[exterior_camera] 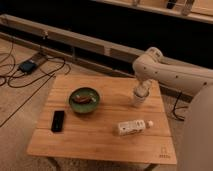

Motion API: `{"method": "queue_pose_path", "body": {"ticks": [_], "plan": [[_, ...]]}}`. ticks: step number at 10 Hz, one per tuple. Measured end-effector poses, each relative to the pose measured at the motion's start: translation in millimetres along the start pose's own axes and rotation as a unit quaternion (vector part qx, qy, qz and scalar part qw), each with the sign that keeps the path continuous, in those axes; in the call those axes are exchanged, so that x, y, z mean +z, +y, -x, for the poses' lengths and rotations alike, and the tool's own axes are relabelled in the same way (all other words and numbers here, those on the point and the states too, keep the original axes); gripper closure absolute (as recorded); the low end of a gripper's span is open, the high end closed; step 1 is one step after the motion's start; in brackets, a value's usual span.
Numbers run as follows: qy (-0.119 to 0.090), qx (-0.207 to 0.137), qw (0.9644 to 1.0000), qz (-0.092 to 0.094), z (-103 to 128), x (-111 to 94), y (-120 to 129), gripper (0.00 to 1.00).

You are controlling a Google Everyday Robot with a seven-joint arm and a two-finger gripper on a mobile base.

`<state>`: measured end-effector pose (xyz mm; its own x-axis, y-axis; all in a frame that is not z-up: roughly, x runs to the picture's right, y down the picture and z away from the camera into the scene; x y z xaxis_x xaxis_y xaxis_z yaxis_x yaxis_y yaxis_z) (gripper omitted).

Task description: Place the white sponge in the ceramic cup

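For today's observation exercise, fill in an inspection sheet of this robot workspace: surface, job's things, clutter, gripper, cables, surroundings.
Surface: wooden table, light bamboo top.
Job's things: ceramic cup upright near the table's far right edge; white sponge not clearly seen, possibly at the gripper.
Clutter: dark green bowl with something in it, black phone, white bottle lying on its side.
Gripper: gripper directly above the cup's mouth.
Cables: black cables and a power adapter on the floor at left.
Surroundings: carpeted floor, long low rail behind the table.
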<state>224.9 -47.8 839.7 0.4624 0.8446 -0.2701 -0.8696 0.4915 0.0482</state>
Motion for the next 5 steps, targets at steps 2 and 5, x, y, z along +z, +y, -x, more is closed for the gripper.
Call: {"method": "queue_pose_path", "body": {"ticks": [2,5], "plan": [[0.002,-0.009,1.0,-0.003,1.5,0.4,4.1,0.2],[0.006,-0.021,0.9998,-0.006,1.3,1.0,10.5,0.2]]}}
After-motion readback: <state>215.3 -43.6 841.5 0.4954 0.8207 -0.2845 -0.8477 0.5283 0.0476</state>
